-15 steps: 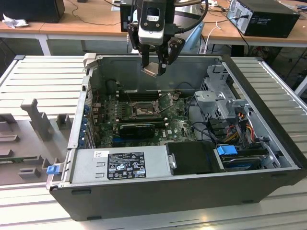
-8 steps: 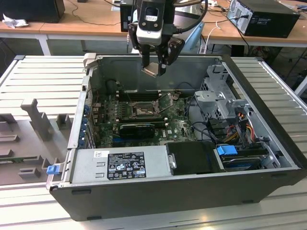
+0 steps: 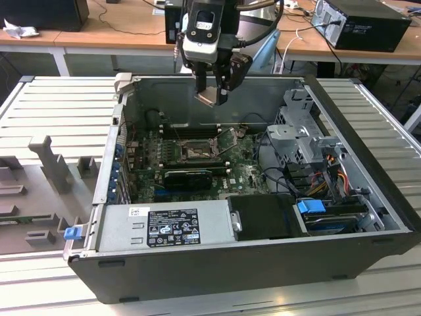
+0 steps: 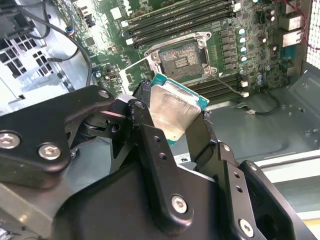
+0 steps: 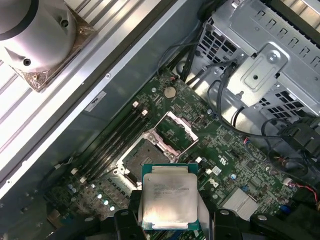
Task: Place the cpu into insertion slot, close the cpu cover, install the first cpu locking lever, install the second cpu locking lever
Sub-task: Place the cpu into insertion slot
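Note:
My gripper [image 3: 214, 91] hangs above the open computer case, shut on the cpu [image 3: 206, 98]. In both wrist views the cpu [image 4: 172, 107] [image 5: 167, 192] shows its silver-grey top and green edge between the black fingers [image 4: 147, 130]. Below it on the green board lies the insertion slot [image 3: 195, 153] [image 4: 181, 56] [image 5: 141, 156], a dark square with a silvery rim and nothing in it. The cpu cover [image 5: 176, 129] [image 4: 136, 71] is swung up, standing open beside the slot. A thin wire lever [image 3: 230, 135] sticks up next to the slot.
Long black memory slots [image 3: 187, 130] run behind the slot and a black graphics card [image 3: 189, 176] lies in front. A metal drive cage [image 3: 299, 135] with cables fills the exterior view's right. The power supply [image 3: 168, 224] sits at the front. Case walls surround the board.

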Robot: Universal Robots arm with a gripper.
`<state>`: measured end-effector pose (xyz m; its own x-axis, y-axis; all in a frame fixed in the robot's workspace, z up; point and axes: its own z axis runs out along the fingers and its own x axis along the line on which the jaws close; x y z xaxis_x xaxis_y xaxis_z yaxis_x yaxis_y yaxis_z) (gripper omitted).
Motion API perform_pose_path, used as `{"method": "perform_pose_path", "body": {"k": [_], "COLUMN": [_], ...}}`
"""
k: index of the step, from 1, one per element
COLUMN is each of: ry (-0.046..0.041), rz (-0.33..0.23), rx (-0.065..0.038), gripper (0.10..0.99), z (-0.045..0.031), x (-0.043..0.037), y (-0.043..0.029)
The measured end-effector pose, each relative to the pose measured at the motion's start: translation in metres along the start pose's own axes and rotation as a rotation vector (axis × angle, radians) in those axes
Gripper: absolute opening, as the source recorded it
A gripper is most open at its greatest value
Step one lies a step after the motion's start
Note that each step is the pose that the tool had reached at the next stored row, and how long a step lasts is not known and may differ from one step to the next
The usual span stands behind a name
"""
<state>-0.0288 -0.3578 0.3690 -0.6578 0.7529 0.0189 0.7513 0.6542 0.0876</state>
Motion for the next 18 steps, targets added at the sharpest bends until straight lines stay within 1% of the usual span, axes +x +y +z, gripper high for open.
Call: {"method": "perform_pose_path", "body": {"k": [7, 13, 18], "ry": [-0.0061, -0.0091, -0.0135], "rz": [0.070, 0.104, 0.154], "rx": [-0.001, -0.002, -0.003], "gripper": [0.529, 0.529, 0.529], "z": [0.0006, 0.0009, 0.0011], "x": [0.0000, 0.0000, 0.0000], "y": [0.0000, -0.0001, -0.0001]}}
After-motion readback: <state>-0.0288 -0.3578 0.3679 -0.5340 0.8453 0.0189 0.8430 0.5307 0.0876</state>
